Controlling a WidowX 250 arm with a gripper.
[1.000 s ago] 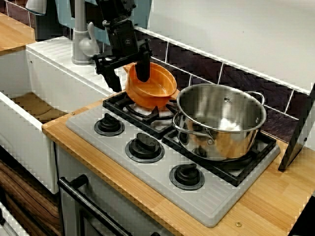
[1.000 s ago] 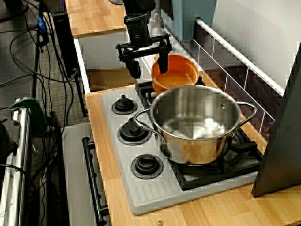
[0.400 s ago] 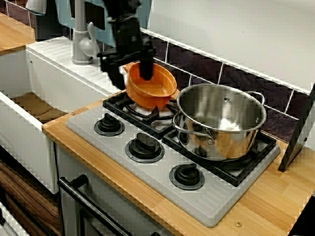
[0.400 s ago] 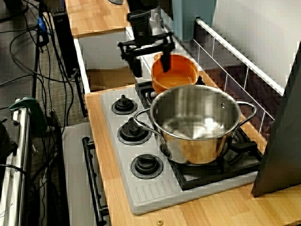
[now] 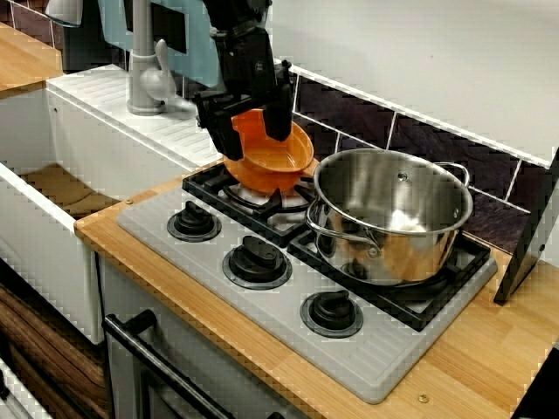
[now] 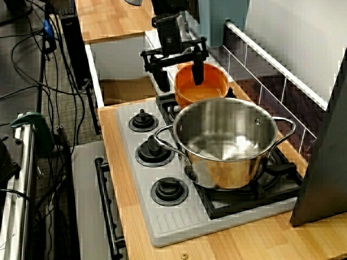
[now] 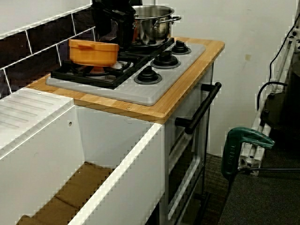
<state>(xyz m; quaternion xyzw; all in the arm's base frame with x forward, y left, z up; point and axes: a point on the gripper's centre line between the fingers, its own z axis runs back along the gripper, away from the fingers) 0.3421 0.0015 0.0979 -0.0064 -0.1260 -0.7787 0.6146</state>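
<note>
The end effector [image 5: 246,124] hangs over the near rim of an orange bowl [image 5: 272,159], its two black fingers [image 5: 278,113] set wide apart and clamped on nothing. In the view from the front of the stove, one finger reaches down inside the bowl and the other hangs outside its left wall. I cannot tell whether either finger touches the rim. The view along the bench shows the same straddle, with the end effector [image 6: 180,73] above the bowl [image 6: 210,86]. The bowl rests on the black grate [image 5: 210,179] of the back left burner, and nothing shows inside it. In the view from the sink side, the bowl [image 7: 93,51] sits level on the grate. Just beside it to the right stands a large steel pot [image 5: 393,214] on the neighbouring burner. A pale patch shows on the pot's bottom, and I cannot tell if that is a reflection or an object. The grey cooktop [image 5: 384,349] is set into the wooden bench [image 5: 489,358].
</note>
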